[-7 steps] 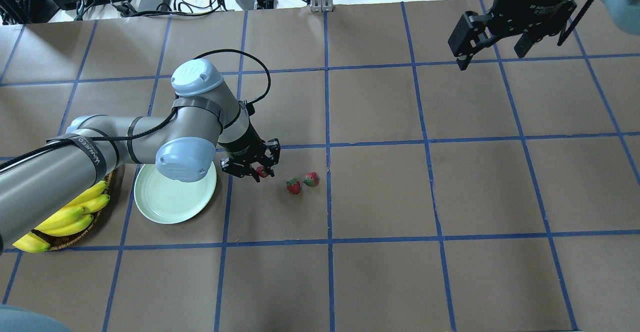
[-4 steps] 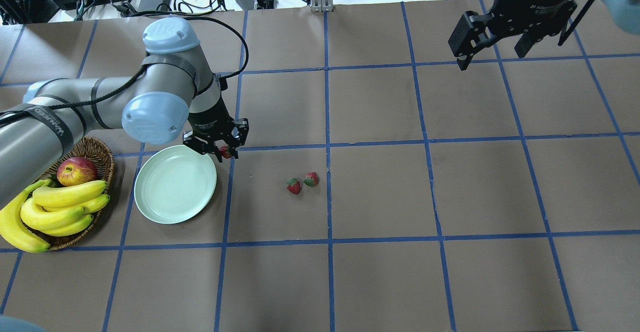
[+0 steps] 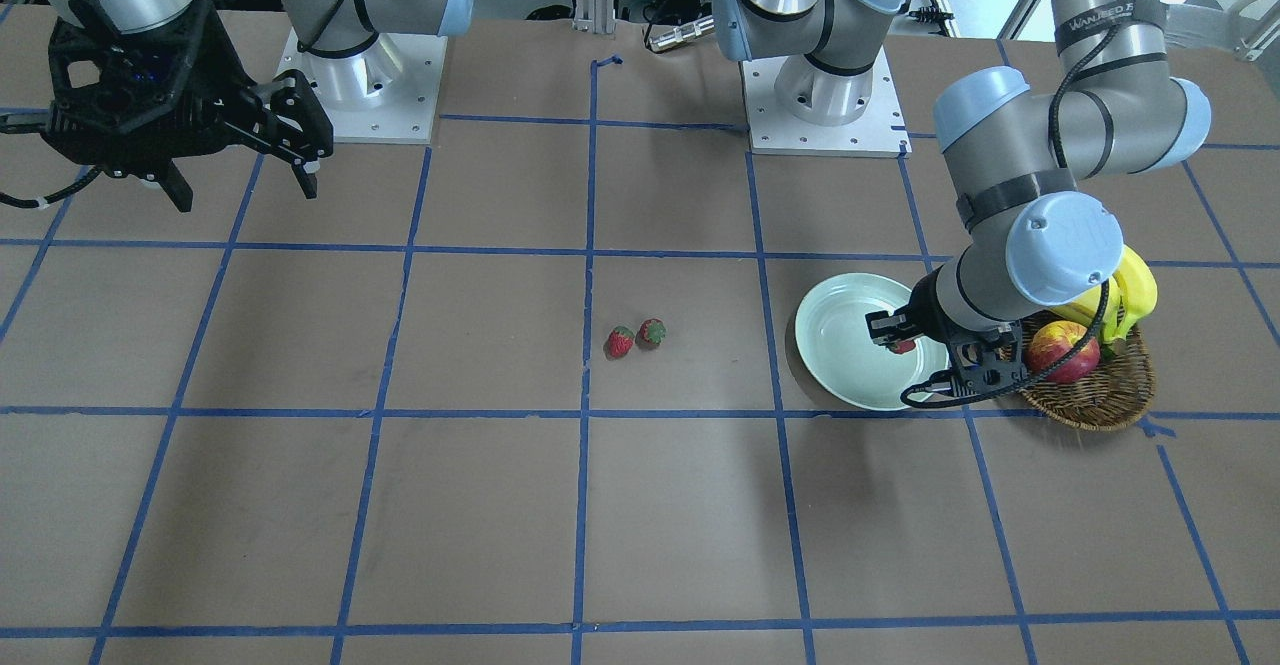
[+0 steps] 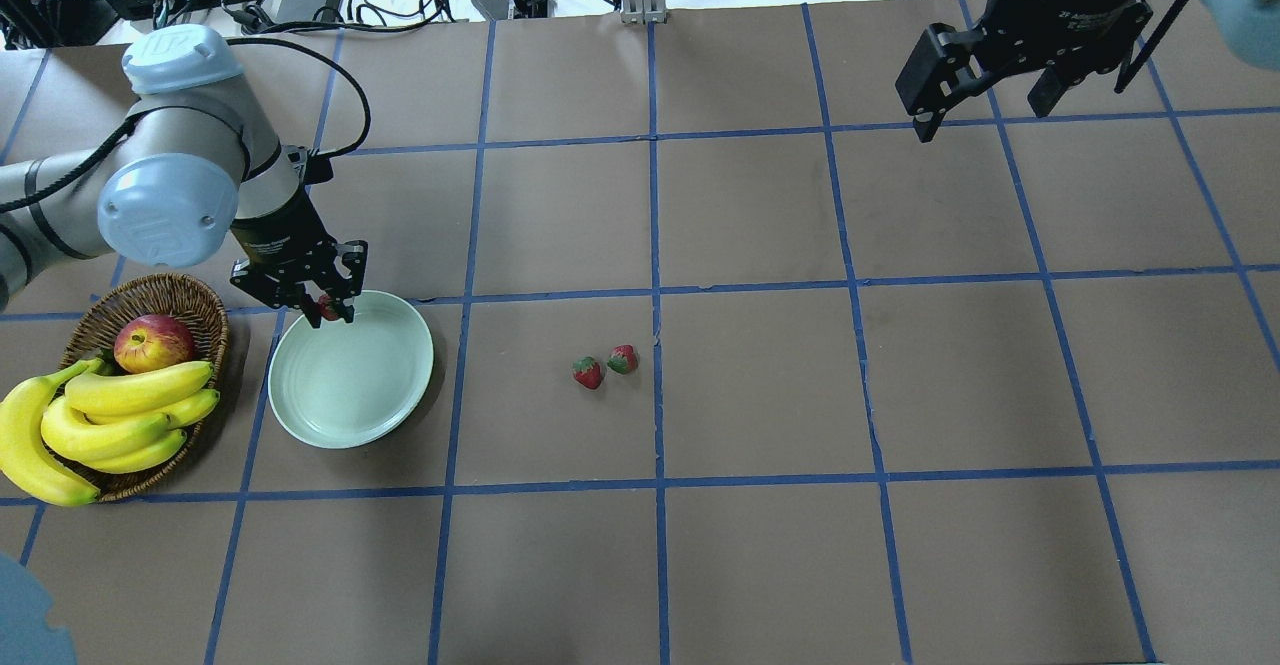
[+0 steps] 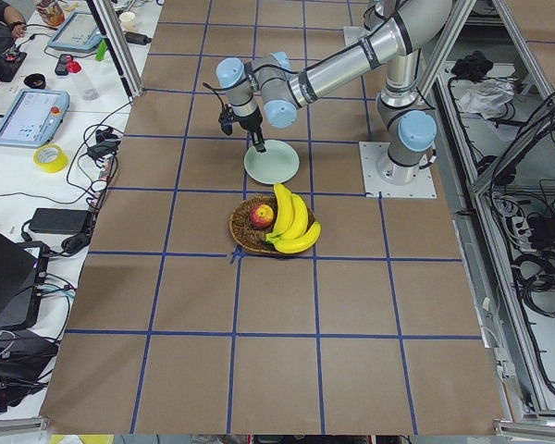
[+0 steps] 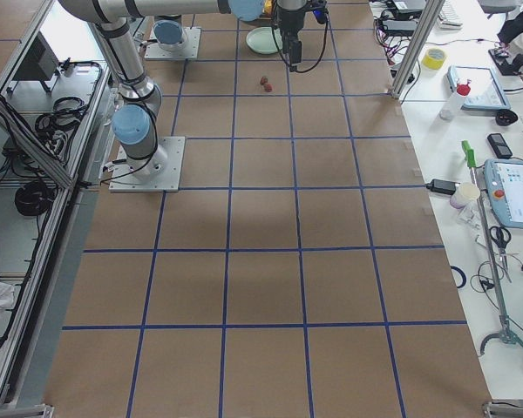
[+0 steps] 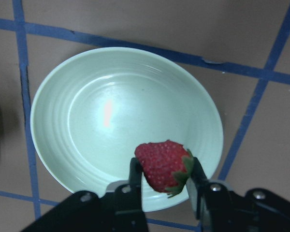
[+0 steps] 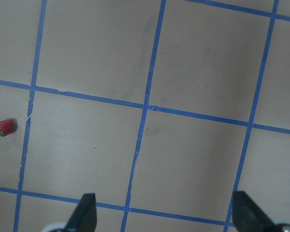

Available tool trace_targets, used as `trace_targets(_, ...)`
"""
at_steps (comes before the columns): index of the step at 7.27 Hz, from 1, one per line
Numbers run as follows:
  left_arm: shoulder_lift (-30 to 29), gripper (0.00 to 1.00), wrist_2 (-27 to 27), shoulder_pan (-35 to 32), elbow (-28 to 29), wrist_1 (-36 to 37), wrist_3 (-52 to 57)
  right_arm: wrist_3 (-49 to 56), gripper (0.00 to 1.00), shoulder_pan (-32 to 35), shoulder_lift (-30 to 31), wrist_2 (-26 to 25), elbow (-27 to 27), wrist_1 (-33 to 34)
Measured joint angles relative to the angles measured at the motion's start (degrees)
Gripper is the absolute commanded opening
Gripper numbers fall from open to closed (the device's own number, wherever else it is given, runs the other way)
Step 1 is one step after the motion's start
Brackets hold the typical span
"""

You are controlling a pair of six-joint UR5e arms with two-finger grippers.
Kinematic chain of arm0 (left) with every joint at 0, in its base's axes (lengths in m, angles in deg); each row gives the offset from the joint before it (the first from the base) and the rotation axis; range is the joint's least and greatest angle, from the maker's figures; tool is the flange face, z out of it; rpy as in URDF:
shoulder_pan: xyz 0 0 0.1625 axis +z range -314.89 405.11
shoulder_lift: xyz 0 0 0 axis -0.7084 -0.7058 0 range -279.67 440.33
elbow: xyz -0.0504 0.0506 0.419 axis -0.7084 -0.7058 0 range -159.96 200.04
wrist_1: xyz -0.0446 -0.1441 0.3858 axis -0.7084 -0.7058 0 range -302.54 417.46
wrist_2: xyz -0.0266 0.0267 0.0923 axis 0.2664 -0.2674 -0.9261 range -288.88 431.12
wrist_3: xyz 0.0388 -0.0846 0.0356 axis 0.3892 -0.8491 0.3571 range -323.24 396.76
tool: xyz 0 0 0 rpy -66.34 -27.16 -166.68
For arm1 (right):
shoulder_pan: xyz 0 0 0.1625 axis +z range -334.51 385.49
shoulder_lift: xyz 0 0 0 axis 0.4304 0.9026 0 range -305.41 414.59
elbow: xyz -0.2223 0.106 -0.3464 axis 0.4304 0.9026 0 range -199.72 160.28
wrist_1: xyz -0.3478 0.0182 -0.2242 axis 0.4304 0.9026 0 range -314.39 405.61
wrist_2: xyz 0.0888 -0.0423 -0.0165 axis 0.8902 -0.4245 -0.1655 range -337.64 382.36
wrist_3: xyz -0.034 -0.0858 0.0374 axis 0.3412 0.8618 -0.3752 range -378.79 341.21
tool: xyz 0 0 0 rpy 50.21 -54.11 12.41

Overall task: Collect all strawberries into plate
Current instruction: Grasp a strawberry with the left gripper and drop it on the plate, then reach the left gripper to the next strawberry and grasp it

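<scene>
Left wrist-mounted view: the left pincer [image 7: 165, 173] is clamped on a small red strawberry with a green leafy cap [image 7: 159, 162], one finger on each side. It is held above the round, shallow, mint-green glossy plate [image 7: 63, 145], over the inner slope near the rim and clear of the surface. Nothing lies in the plate yet.

Overhead exterior view: a second strawberry [image 4: 588, 373] and a third strawberry [image 4: 623, 359] lie side by side (touching or not, cannot tell) on the brown paper table w/ blue tape grid [image 4: 760, 545], well apart from the plate. The right pincer [image 4: 985, 105] hangs w/ fingers spread wide and nothing between them, far from all fruit.

Step in hand: delivery of berry no. 1. Transport looks done, release pending. Next move prob. calls for a short shift toward the plate's middle, a small descent, then opening the fingers; letting go this near the rim risks a roll-out. Then back for the pair, 2 of 3 left.

Vs. 1.0 s ago: the left pincer was out on the table just beside the pair, berry already gripped, the arm hiding much of the brown oval wicker basket [image 4: 200, 297]. At 0.6 s ago it was at the plate's far-right rim; now it is at the far-left rim, basket in full view. The pair and the right pincer are unchanged.
</scene>
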Motion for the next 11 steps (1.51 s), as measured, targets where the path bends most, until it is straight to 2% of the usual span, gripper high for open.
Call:
trace_targets(1,-0.47,0.0,-1.04,1.67,-1.18,0.25,2.48,0.0,1.0,0.0,0.0,-0.01,0.0,0.0)
trace_targets(2,-0.92,0.58,-1.5,2.64,-2.04,0.58,3.51,0.0,1.0,0.0,0.0,0.01,0.0,-0.04)
trace_targets(3,-1.38,1.0,-1.62,3.06,-2.4,0.81,3.86,0.0,1.0,-0.01,0.0,0.03,0.0,-0.06)
trace_targets(6,-1.36,1.0,-0.59,2.95,-1.9,1.01,3.62,0.0,1.0,0.01,-0.05,0.07,-0.03,-0.07)
trace_targets(8,-0.27,1.0,3.75,-0.11,-0.41,1.04,1.7,0.0,1.0,0.03,-0.08,0.08,-0.07,-0.07)
trace_targets(11,0.34,1.0,11.53,-8.2,0.74,1.63,-7.68,-0.02,1.0,0.0,-0.09,0.02,-0.09,-0.07)
